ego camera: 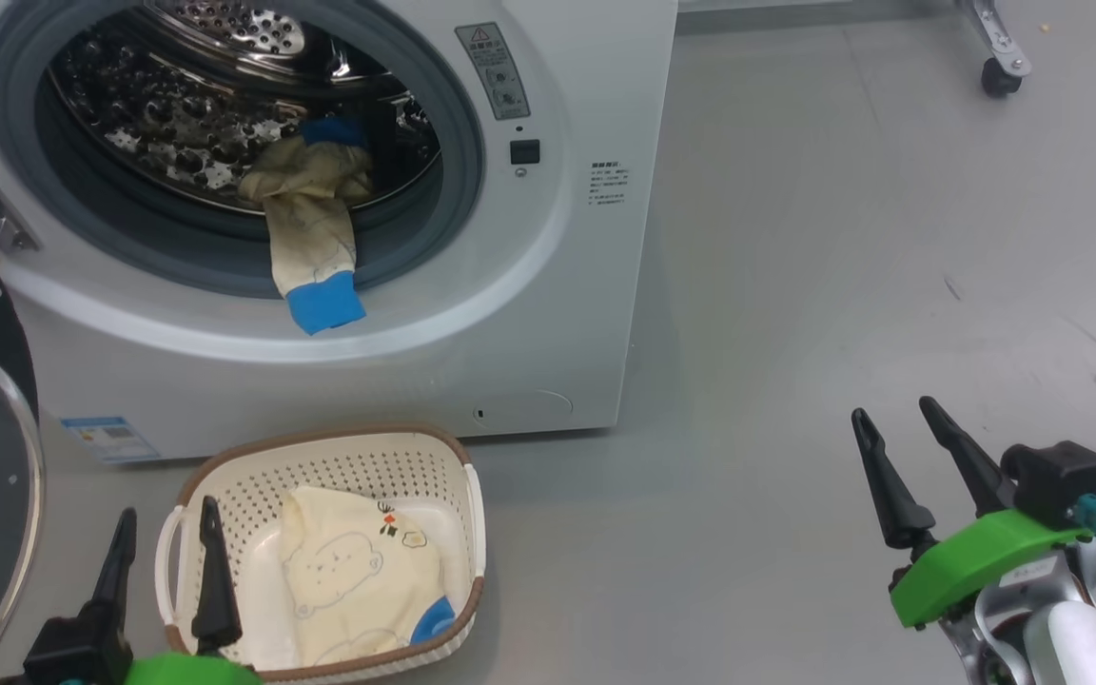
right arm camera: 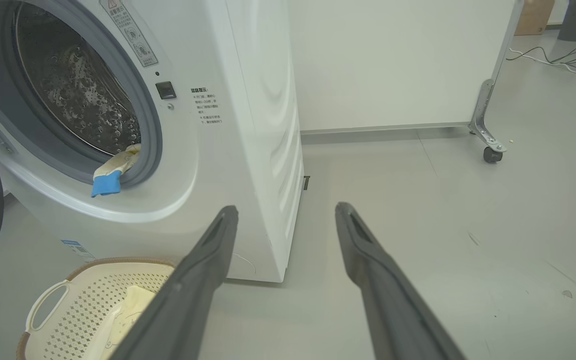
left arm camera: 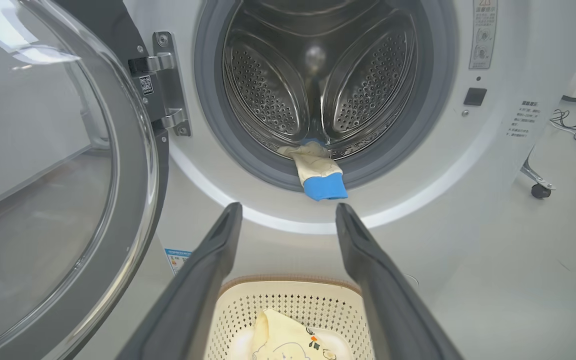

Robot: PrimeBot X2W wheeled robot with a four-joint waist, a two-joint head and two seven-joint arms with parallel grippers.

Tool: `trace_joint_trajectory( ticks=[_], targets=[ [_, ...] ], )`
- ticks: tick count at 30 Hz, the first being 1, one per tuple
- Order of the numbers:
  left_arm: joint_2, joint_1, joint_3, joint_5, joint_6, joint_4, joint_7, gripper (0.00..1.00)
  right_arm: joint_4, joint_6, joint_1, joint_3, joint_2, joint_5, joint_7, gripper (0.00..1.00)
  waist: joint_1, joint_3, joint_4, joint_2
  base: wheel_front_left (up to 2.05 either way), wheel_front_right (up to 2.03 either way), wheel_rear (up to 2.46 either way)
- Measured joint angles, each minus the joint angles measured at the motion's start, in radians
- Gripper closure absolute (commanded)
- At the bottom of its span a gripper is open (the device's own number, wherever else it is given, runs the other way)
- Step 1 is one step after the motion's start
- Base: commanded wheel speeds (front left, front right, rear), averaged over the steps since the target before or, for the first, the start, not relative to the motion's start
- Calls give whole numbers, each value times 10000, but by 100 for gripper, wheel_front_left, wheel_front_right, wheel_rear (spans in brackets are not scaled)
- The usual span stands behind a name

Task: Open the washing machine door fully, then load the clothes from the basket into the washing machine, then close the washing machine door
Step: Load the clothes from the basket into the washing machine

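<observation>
Head cam high, wrists low — washer [ego camera: 557,314] shared

Basket [ego camera: 339,471] before the washing machine [ego camera: 557,314], one garment [ego camera: 358,571] in it; another garment [ego camera: 310,247] drapes over the gasket [ego camera: 458,181]

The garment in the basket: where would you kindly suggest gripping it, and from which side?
Probably from above, with the open left gripper, pinching the garment at its bunched upper edge: it lies mostly flat, and the basket walls block sideways approaches.

Drum [left arm camera: 268,95] shiny perforated steel; gasket [left arm camera: 208,100] probably matt rubber; basket [ego camera: 339,471] perforated plastic; clothes [ego camera: 358,571] soft cloth.
</observation>
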Motion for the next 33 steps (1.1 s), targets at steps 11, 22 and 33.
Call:
trace_joint_trajectory(
  ticks=[11, 22, 33],
  targets=[
    [-25, 680, -2, -10, 73, -151, 0, 0, -244, 0, 461, 36, -13, 0, 230, 0, 0, -365, 78, 0, 0, 0, 0],
    [-25, 710, -6, -15, 198, -311, 2, 0, -270, 0, 497, 163, -69, 15, 316, 0, 0, -393, -45, 0, 0, 0, 0],
    [-6, 708, -27, -115, 288, -383, 92, 0, -268, 0, 497, 178, -79, 17, 316, 0, 0, -306, -183, 0, 0, 0, 0]
  ],
)
